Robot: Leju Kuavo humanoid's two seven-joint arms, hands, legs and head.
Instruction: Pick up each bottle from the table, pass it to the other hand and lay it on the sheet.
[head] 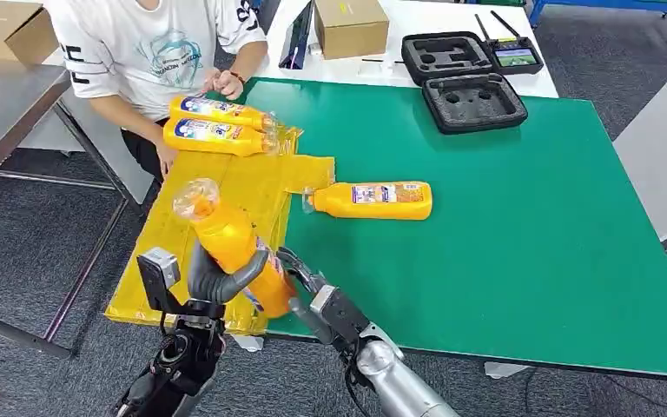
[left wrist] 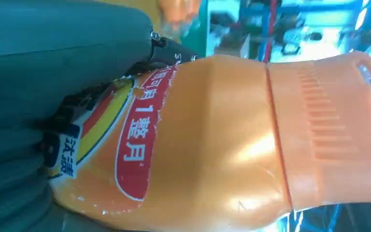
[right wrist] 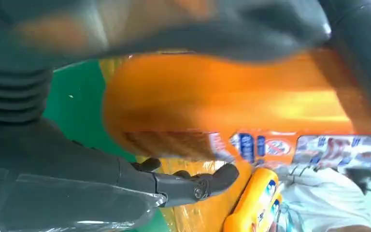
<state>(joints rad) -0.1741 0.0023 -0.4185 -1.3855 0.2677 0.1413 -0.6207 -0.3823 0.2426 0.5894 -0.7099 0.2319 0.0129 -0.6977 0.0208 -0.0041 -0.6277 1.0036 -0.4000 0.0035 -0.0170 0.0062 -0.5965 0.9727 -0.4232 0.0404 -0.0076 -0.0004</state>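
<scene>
You have two bottles (head: 217, 124) on the yellow sheet (head: 252, 187); left hand (head: 217, 280) fingers grip a third bottle (head: 234, 248), right hand (head: 313, 295) fingers spread beside it, one bottle (head: 373, 200) left on the green surface (head: 504, 226)

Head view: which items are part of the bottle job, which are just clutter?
Job:
- held bottle, gripped by left robot hand; right robot hand beside it
- bottle on table
- two laid bottles
- yellow sheet

Clutter:
- cardboard box
- foam case
- controller

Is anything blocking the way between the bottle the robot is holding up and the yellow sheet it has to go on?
Nothing visible. The held bottle, gripped by the left hand, hangs above a bare stretch of the yellow sheet. The two laid bottles lie at its far end, beside a person's hand.
</scene>
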